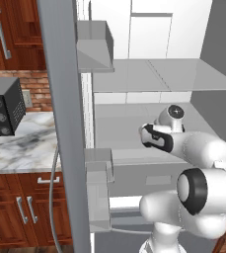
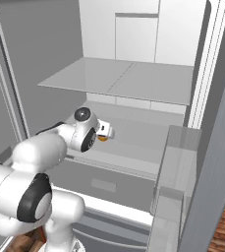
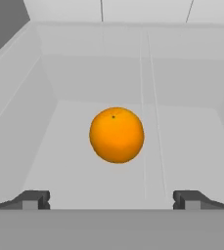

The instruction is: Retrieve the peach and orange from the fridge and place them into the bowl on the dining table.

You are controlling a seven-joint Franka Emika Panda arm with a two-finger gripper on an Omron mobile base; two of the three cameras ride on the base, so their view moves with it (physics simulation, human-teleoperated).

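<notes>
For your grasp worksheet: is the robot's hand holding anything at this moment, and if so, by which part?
Nothing is held. The hand is open, its fingertips wide apart, with the orange lying ahead of them on the fridge shelf, untouched.

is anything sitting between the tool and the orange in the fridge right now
Nothing visible does. In the hand view the orange lies on bare grey shelf straight ahead of the open tool, centred between its two fingertips, with only empty shelf surface in the gap.

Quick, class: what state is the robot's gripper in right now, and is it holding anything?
Gripper: open, holding nothing; the round bright orange fruit sits on the grey fridge shelf ahead of the fingertips, untouched.
</notes>
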